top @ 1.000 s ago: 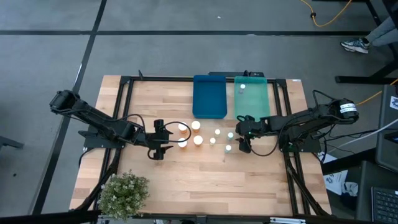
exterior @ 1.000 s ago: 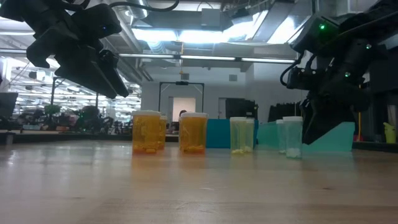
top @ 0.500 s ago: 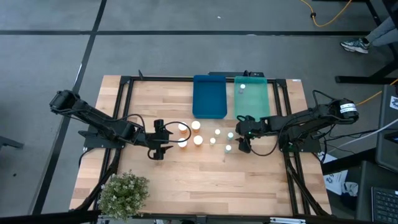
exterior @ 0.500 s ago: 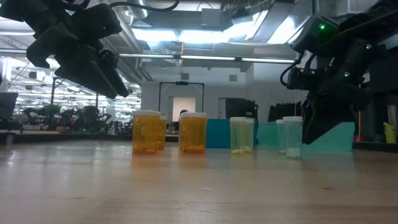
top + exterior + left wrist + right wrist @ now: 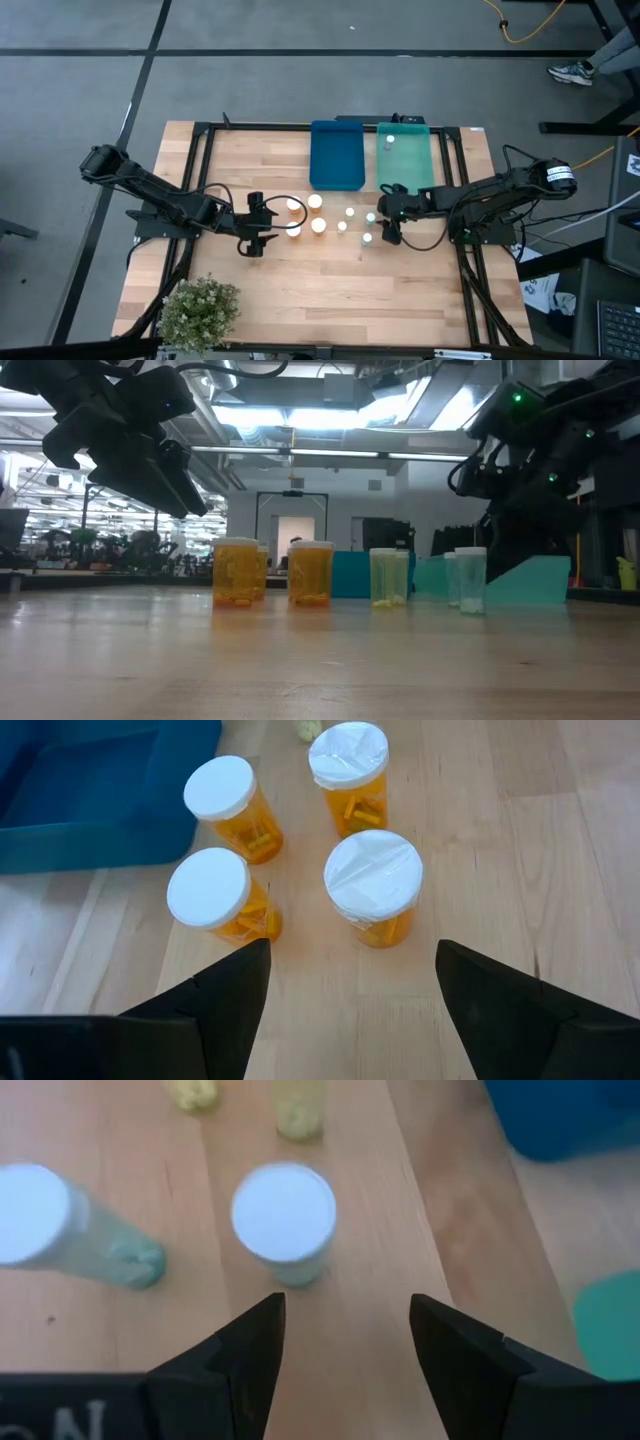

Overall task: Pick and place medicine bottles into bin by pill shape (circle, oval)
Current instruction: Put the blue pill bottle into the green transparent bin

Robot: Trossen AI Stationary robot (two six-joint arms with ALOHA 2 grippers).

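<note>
Our right gripper [image 5: 345,1380] has its two fingers [image 5: 240,1355] spread wide with nothing between them, and just ahead of the gap stands a small pale bottle [image 5: 284,1220] with a white cap, upright on the wooden table [image 5: 300,270]. Beside it stands a second pale bottle [image 5: 45,1220], and two yellowish ones sit farther on. Our left gripper [image 5: 345,1005] is likewise wide open and empty, poised above the cluster of four amber bottles [image 5: 372,890], the nearest of which sits just beyond the gap. From above, the bottles stand in a loose group in the middle of the table, amber ones toward our left arm, pale ones [image 5: 350,213] toward the right. One small bottle [image 5: 390,140] already stands in the teal bin [image 5: 405,165]; the blue bin [image 5: 336,155] beside it looks empty. We judge that we are in the approach step of a pick, with most of the sorting left. Next, the right gripper should come down so the pale bottle sits squarely between the fingers, close on its body below the cap, then lift clear of its neighbour before carrying it to whichever bin matches its pill shape, which we cannot make out here.
</note>
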